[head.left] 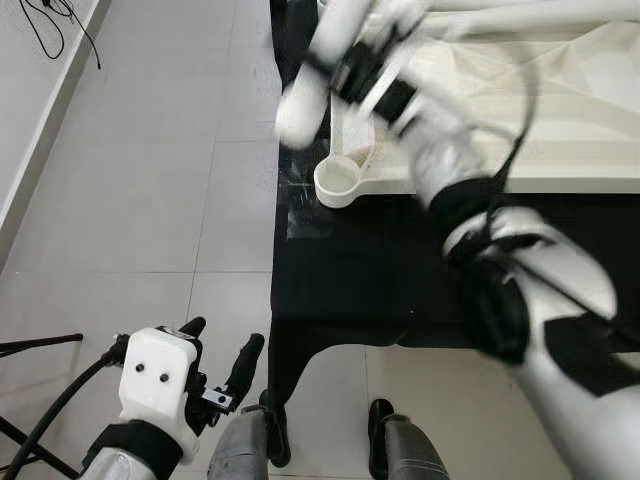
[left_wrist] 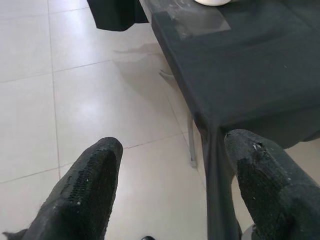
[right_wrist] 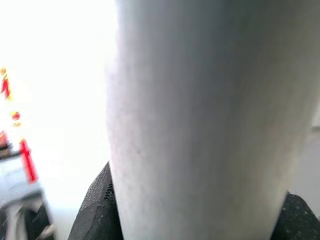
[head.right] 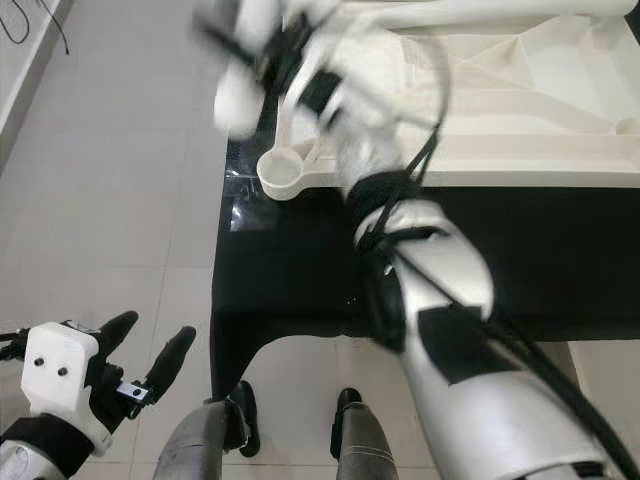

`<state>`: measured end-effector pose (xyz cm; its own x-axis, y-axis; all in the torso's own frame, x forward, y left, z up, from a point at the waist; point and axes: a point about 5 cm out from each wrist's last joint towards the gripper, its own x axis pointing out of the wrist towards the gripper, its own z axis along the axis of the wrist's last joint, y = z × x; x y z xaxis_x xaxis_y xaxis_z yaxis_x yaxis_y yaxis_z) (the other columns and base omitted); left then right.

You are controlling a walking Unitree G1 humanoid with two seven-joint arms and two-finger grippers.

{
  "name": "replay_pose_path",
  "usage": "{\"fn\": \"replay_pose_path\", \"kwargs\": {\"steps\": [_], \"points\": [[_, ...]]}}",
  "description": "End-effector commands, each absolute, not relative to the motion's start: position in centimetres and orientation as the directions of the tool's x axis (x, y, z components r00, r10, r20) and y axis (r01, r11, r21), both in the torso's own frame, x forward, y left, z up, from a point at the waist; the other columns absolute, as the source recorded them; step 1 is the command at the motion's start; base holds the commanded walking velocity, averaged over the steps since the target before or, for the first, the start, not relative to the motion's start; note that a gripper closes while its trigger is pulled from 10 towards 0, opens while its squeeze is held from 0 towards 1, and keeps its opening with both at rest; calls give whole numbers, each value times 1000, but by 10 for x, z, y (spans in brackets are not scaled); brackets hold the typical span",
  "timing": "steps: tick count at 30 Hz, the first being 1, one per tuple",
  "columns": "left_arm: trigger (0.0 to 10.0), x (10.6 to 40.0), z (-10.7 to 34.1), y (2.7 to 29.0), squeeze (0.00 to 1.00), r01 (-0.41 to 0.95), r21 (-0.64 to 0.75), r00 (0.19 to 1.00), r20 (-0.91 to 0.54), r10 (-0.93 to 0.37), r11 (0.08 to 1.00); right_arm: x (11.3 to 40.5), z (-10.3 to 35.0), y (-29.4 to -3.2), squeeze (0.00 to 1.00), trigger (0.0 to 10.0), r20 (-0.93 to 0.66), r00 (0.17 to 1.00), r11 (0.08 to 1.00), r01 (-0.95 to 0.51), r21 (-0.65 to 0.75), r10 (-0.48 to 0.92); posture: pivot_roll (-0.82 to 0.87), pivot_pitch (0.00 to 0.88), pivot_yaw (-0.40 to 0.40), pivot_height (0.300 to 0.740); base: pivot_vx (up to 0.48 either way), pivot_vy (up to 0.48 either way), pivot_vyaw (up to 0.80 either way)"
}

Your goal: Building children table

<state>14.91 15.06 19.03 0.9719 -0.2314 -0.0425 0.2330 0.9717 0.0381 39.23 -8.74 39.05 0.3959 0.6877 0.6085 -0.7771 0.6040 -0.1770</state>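
Tabletop (head.left: 560, 110), white moulded plastic, lies upside down on the black-covered work table (head.left: 380, 270), ribbed underside up, along the far edge. Judgement: inverted so the leg sockets face up for assembly. Its corner socket (head.left: 338, 180), a round open cup, sits at the work table's left edge, just inside the near-left corner of the tabletop, with nothing in it.

Right arm (head.left: 540, 300) reaches across the black cloth toward that corner. Right gripper (head.left: 355, 65) is blurred; it is clamped around a white table leg (head.left: 315, 85), a rounded cylinder held tilted above and just beyond the socket. In the right wrist view the leg (right_wrist: 210, 120) sits between the two black fingers (right_wrist: 97, 210). Judgement: the leg is being carried to the socket, not yet seated; alignment over the cup comes next.

Left gripper (head.left: 222, 365) hangs just above table-top height over the tiled floor (head.left: 130, 200), near the work table's near-left corner, fingers apart and holding nothing; idle.

Clear tape patch (head.left: 305, 210) lies on the cloth by the socket. Black cable (head.left: 60, 25) lies by the wall.

Writing: no brands, labels or text readable anywhere.
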Motion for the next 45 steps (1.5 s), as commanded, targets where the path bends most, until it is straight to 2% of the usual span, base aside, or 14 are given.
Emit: {"fn": "replay_pose_path", "kwargs": {"steps": [1,5,7,10,11,12,16,21,27,35,38,40,42,45], "points": [[10000,145,188,148,0,241,19,969,-64,-239,970,395,379,-87,0,10000,590,416,594,-793,-138,692,134,419,15,740,0,0,0],[10000,145,188,148,0,238,16,969,-65,-237,971,396,378,-101,0,10000,582,410,592,-791,-156,702,132,413,18,740,0,0,0],[10000,145,188,149,0,240,13,969,-68,-239,971,391,368,-104,0,10000,495,321,493,-829,-265,807,128,410,22,740,0,0,0],[10000,145,188,149,0,242,12,968,-69,-240,970,388,362,-103,0,10000,434,268,425,-847,-318,860,128,409,22,740,0,0,0],[10000,145,187,149,0,242,10,968,-69,-241,970,385,354,-101,0,10000,359,207,342,-864,-370,910,127,406,23,740,0,0,0],[10000,145,187,149,0,242,10,968,-69,-241,970,385,354,-101,0,10000,359,207,342,-864,-370,910,127,406,23,740,0,0,0],[10000,146,187,149,0,243,9,968,-71,-242,970,379,338,-97,0,10000,215,99,186,-881,-435,972,126,399,25,740,0,0,0],[10000,147,186,150,0,244,10,967,-72,-242,970,377,326,-89,0,10000,117,94,139,-866,-480,989,125,390,27,740,0,0,0],[10000,149,185,150,0,242,12,968,-72,-241,970,380,312,-87,0,10000,-15,169,134,-833,-537,986,126,386,23,740,0,0,0],[10000,150,186,150,0,241,11,968,-68,-240,970,382,309,-94,0,10000,-113,193,100,-829,-550,975,127,390,14,740,0,0,0],[10000,150,186,150,0,241,10,968,-67,-240,970,381,309,-98,0,10000,-158,182,69,-837,-542,970,127,390,14,740,0,0,0],[10000,151,186,150,0,241,8,969,-65,-240,970,378,307,-101,0,10000,-236,121,-18,-858,-514,964,118,392,11,740,0,0,0],[10000,151,186,150,0,241,8,969,-65,-240,970,378,307,-101,0,10000,-236,121,-18,-858,-514,964,118,392,11,740,0,0,0],[10000,151,186,150,0,241,8,969,-63,-240,970,375,303,-94,0,10000,-282,52,-98,-865,-492,958,117,395,9,740,0,0,0]]}}
